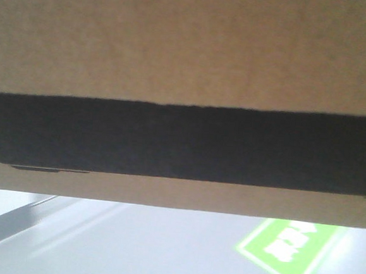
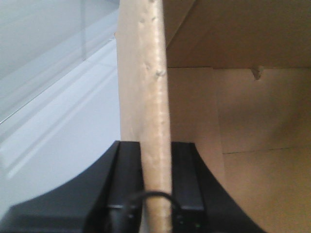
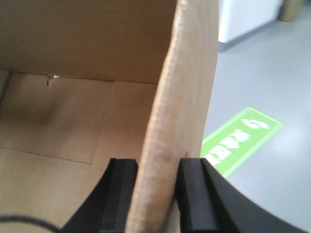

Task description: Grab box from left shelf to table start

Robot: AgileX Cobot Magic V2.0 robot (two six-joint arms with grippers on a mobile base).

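Note:
The box is brown cardboard with a black printed band, and it fills the upper two thirds of the front view, close to the camera. My left gripper is shut on the box's upright left wall, one black finger on each side. My right gripper is shut on the right wall in the same way. Both wrist views look into the box's open, bare interior. The left shelf is out of view. I cannot pick out the table with certainty.
Below the box lies grey floor with a bright green marking, which also shows by the right wall. A grey strip runs along the lower left. Pale surfaces lie left of the box.

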